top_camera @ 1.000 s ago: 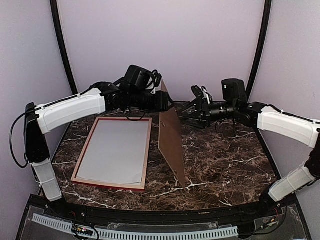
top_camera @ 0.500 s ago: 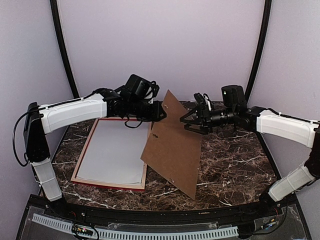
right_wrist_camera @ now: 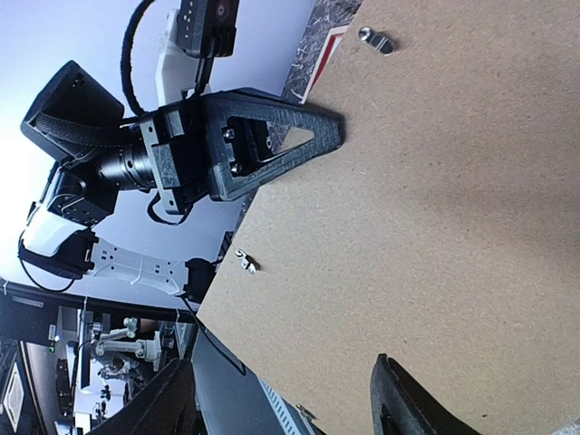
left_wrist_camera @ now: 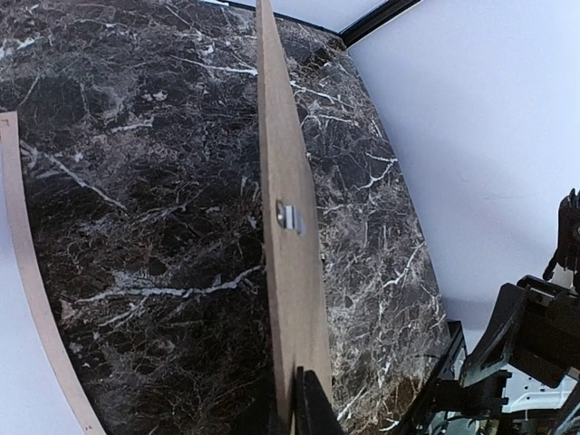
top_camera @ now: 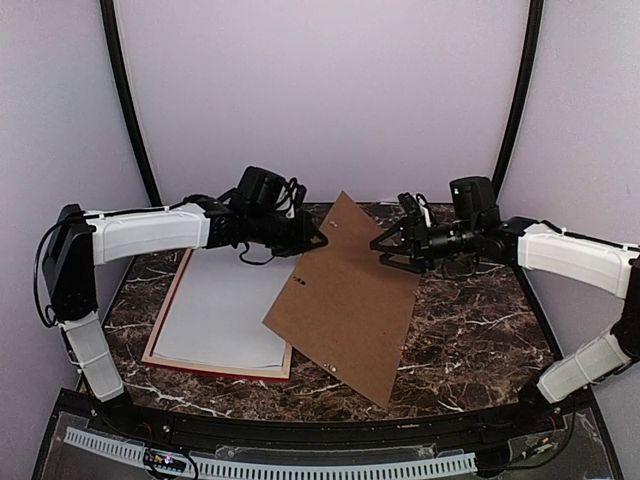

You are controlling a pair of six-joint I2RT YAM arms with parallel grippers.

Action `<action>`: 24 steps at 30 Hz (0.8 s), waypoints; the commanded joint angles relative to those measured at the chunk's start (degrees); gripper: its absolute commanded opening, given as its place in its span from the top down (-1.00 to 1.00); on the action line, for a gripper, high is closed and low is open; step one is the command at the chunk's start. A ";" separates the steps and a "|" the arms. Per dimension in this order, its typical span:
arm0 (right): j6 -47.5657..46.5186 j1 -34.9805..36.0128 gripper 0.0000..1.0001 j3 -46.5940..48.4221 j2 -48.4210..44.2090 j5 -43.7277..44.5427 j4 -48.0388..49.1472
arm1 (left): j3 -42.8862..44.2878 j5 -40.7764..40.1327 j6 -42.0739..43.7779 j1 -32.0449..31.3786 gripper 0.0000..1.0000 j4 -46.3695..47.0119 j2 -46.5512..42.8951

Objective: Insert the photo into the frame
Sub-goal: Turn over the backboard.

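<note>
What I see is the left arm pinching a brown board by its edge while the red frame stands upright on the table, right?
No. The frame lies flat on the table, as the top view shows. The left gripper does pinch the brown board by its edge.

Matt fibreboard backing board (top_camera: 345,300), glossy marble table (top_camera: 470,330)

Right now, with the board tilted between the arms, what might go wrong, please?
1. Only the left gripper pinches the backing board, at one edge; the wide board could swing or slip from its jaws.
2. The board's lower left corner overlaps the right rail of the frame in the top view; it may knock it.
3. The right gripper, jaws open, faces the board closely and could bump it.
</note>
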 commanded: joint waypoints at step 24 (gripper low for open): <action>-6.57 10.09 -0.49 1.72 3.37 35.38 -10.32 | -23.32 35.37 -7.78 42.93 1.00 9.49 -37.81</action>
